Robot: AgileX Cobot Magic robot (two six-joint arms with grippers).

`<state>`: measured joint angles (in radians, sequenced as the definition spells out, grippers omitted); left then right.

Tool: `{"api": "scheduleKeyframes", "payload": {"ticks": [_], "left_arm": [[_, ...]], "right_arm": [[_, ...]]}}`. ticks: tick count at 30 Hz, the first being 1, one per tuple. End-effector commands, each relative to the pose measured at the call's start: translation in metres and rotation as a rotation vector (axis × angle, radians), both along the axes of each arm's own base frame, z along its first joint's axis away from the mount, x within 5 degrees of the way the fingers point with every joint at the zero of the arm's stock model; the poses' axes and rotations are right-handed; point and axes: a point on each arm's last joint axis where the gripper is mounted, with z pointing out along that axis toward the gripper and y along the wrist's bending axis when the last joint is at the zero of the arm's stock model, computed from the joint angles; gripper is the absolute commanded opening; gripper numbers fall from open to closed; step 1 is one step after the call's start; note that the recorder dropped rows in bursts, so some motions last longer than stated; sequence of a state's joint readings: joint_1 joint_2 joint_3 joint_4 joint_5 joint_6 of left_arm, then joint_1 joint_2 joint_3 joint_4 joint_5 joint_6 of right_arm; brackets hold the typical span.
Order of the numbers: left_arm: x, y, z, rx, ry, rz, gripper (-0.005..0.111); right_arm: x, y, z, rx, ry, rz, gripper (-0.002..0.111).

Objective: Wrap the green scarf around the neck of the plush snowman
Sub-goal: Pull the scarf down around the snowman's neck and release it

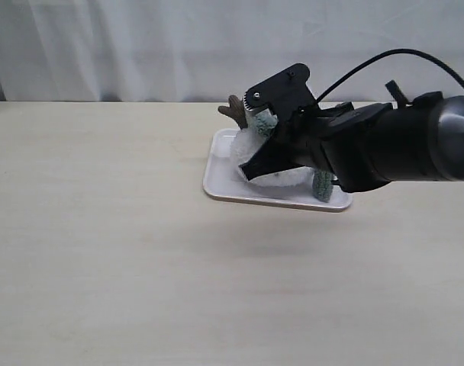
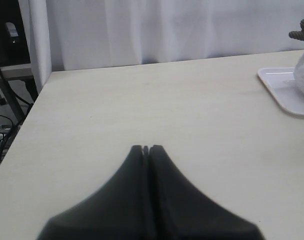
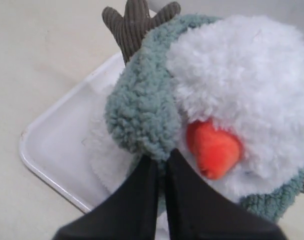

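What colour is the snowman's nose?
Bright orange. The nose on the plush snowman shows best in the right wrist view.

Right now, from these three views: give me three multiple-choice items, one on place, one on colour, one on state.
1. Where does the plush snowman lie?
A. on the white tray
B. on the floor
C. lifted clear in the air
2. What colour is its nose?
A. black
B. orange
C. green
3. How is the left tool?
A. wide open
B. shut, empty
C. shut on the snowman
Answers: 1 A, its body lies inside the tray's rim; 2 B, orange shows plainly in the right wrist view; 3 B, its fingers meet over the bare table.
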<state>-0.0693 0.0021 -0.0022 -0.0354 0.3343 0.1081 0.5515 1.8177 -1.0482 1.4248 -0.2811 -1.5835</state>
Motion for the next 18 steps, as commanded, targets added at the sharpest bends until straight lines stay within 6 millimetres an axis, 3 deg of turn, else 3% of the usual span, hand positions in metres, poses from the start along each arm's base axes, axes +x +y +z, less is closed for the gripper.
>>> {"api": "scheduleKeyframes", "payload": {"ticks": [1,11,18], "left_arm": [[0.000,0.000,0.000,-0.008,-0.010,0.005,0.000],[0.000,0.000,0.000,-0.008,-0.010,0.005,0.000],[0.000,0.000,0.000,-0.008,-0.010,0.005,0.000]], "right_arm": [[-0.001,-0.003,0.001,-0.012,-0.001,-0.003,0.004],[-0.010,-0.021,-0.017,-0.143,0.008,-0.083,0.004],[-0.012,-0.014,-0.032,-0.148,0.065,0.002,0.004]]}}
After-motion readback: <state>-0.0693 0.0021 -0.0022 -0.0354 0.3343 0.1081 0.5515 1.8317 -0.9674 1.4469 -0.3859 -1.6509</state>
